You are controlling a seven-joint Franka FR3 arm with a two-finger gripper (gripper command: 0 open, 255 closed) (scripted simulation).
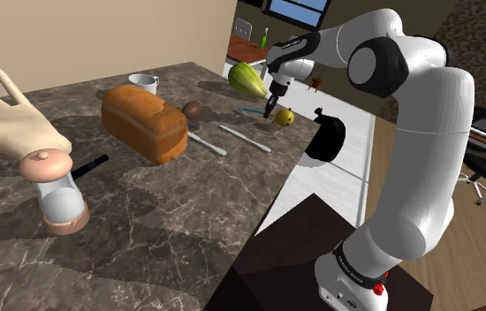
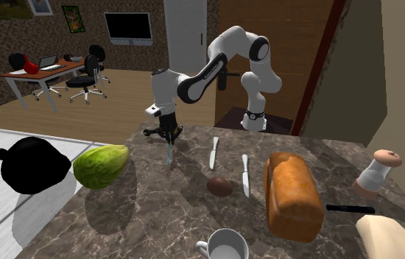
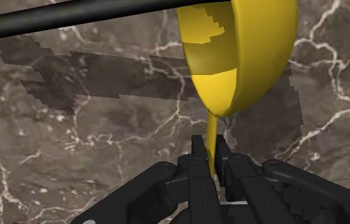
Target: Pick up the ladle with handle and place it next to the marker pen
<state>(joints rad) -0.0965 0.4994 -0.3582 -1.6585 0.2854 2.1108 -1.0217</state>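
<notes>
With the gripper [image 3: 212, 156] clamped on the yellow ladle's [image 3: 244, 57] thin stem, keep it level and lower it gently onto the counter [image 1: 170, 221] beside the marker pen [image 1: 248, 108], at the gripper's nine o'clock in the shoulder view.

On the counter [image 2: 142, 221], from the second exterior view's left to right, lie the cabbage [image 2: 100, 165], marker pen [image 2: 168, 153], knife [image 2: 213, 152], second knife [image 2: 244, 175], loaf [image 2: 291, 195] and grinder [image 2: 376, 171]. The gripper [image 2: 168, 134] clasps the ladle [image 3: 244, 57] over the counter, near the marker pen.
</notes>
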